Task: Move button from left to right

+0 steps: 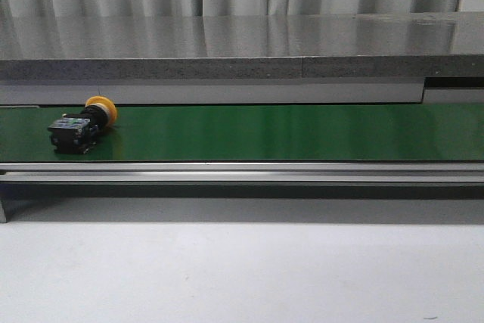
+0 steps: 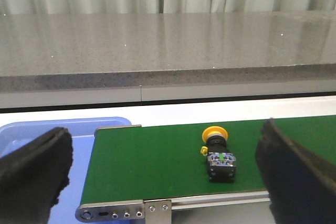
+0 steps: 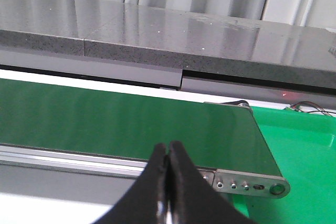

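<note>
Blue bin (image 2: 21, 129): contents unseen | button (image 1: 82, 125): on green belt (image 1: 302, 132)

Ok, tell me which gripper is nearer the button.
Left. The left gripper is open, facing the button lying on the green belt. The right gripper is shut at the belt's far right end; no button shows in its view.

Only fingers show of the robot here. The left gripper (image 2: 165, 177) has two bulky black fingers (image 2: 34, 169) with a rough, matte, foam-like surface and rounded tips. The right gripper (image 3: 167, 182) has black fingers (image 3: 184, 192) too, smoother and tapering to narrow rounded tips.
</note>
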Robot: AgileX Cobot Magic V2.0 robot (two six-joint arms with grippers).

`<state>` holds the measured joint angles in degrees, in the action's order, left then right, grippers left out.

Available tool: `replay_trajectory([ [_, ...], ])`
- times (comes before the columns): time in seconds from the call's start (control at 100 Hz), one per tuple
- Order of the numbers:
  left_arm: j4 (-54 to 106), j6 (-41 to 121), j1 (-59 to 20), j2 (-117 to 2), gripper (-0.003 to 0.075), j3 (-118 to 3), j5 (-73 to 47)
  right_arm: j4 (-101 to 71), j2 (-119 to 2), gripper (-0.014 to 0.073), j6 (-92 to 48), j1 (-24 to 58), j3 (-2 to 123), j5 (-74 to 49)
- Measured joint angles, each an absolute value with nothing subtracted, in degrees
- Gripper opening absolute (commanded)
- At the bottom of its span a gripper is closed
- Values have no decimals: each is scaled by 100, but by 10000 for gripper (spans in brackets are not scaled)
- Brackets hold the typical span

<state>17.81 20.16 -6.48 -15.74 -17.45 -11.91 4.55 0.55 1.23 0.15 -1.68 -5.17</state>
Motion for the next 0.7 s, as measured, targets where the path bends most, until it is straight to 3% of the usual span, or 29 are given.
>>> replay_trajectory([
  [0.41,1793,2027,-648,-1544,613,-1364,-746,455,55,-68,123,15,-168,-517],
  [0.57,1793,2027,-648,-1541,494,-1278,-734,455,55,-68,123,15,-168,-517],
  [0.7,1793,2027,-648,-1541,347,-1189,-734,455,55,-68,123,15,-168,-517],
])
